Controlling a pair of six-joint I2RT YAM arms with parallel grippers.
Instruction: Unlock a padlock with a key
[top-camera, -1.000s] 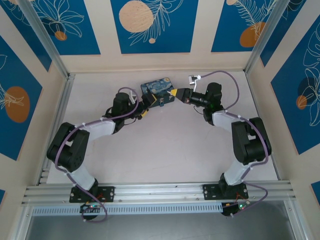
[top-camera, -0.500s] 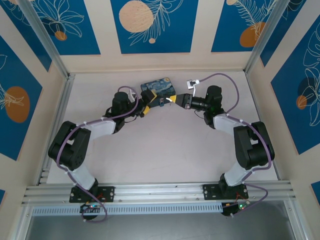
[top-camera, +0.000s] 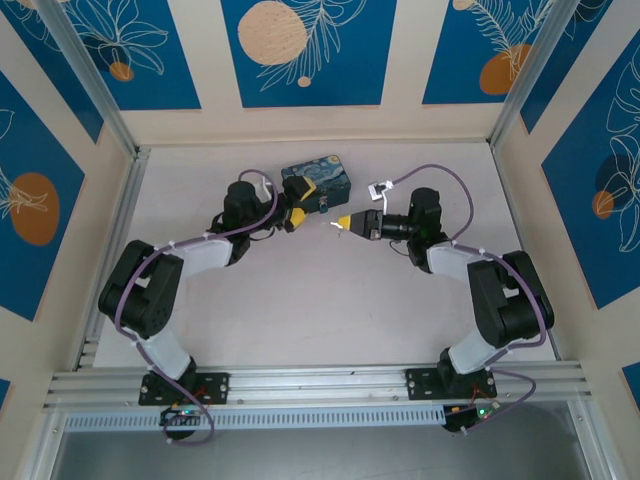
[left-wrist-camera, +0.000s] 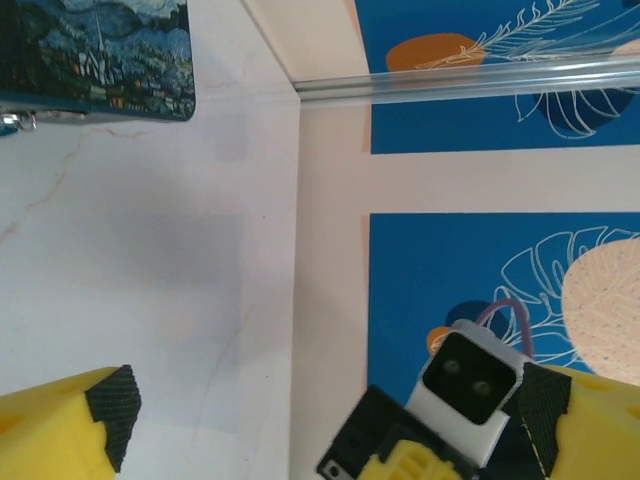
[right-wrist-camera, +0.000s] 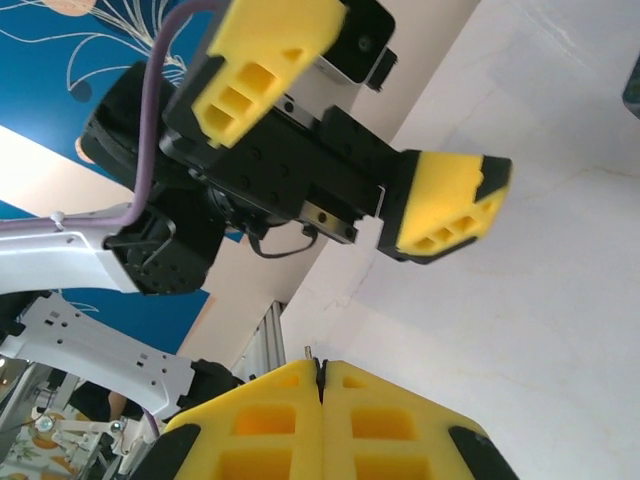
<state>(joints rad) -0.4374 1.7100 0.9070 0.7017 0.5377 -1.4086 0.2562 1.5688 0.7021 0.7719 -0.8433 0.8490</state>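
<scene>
Surface (top-camera: 330, 300): mostly bare, with walls on the far, left and right edges. There is plenty of free room in the middle and toward the near edge.

Box (top-camera: 317, 182): sits by the far edge, about centre, close to the far wall, so there's little room behind it. Risk: a push from either arm could slide it into that wall or turn it, and the lock would move with it.

Left fingers (top-camera: 298, 218): spread wide and holding nothing, just in front of the box's near-left corner. Risk: nothing steadies the lock, so it may swing or twist away when the key pushes on it.

Right fingers (right-wrist-camera: 300, 420): pressed fully together, tips pointing at the left fingers, a little off the box's near-right corner. The two sets of tips are close, so a careless move could knock them together.

Padlock (top-camera: 323, 204): a tiny thing at the box's near face, between the two arms. It's too small to read the keyhole or tell whether the shackle is closed.

Key (right-wrist-camera: 308, 352): a thin sliver poking out at the seam of the right fingers, apparently pinched there. Risk: the hold is so small that the key could tilt or slip out, and it could miss the keyhole if the angle is off.
</scene>
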